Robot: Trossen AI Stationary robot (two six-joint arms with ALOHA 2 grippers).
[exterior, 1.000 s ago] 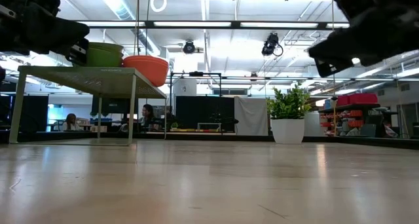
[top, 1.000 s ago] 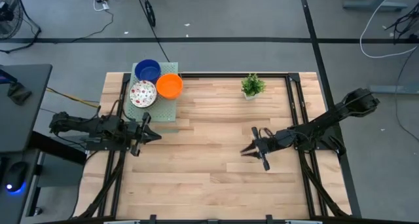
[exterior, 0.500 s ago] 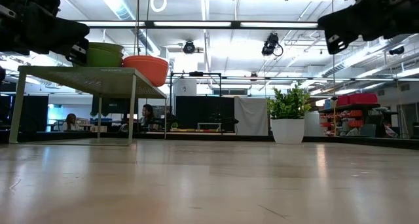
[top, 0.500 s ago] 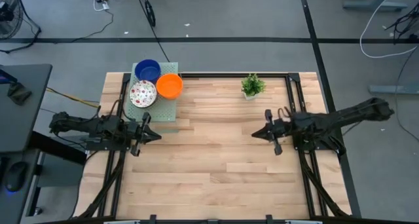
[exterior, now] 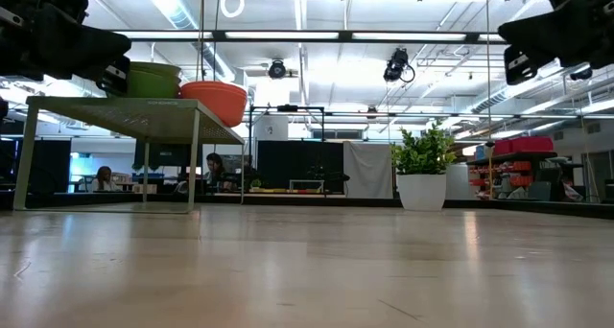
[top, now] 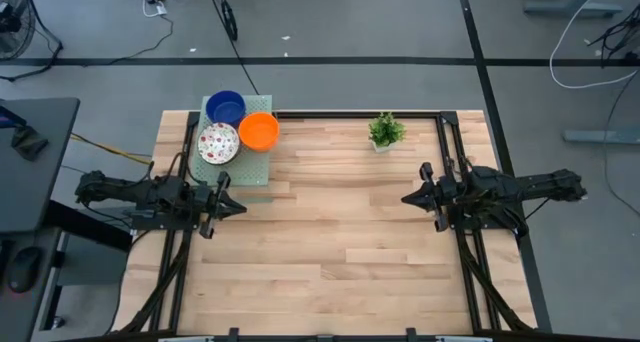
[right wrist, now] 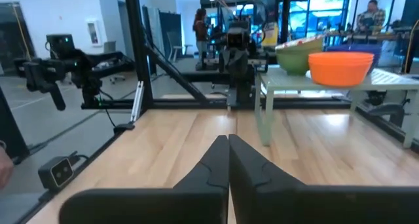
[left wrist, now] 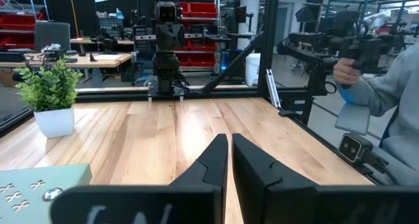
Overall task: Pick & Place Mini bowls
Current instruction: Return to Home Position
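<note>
The mini bowls point(top: 259, 131), blue, orange and white speckled, sit together on the green shelf point(top: 255, 169) at the far left corner of the worktop point(top: 330, 252). The left gripper point(top: 240, 206) hovers just beside the shelf's near edge, jaws pressed narrow. The right gripper point(top: 405, 197) is well apart from the shelf, near the right edge, jaws closed. Broad bare wood lies between them.

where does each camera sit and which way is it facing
High: above the table, looking straight down; both arms show, left tool and right tool.
Low: at tabletop height, looking level across to the plant; arm parts at top corners.
Left wrist: faces the right arm across the table; own fingers show.
Right wrist: faces the shelf; own fingers show.
Low and right wrist share the orange bowl.
</note>
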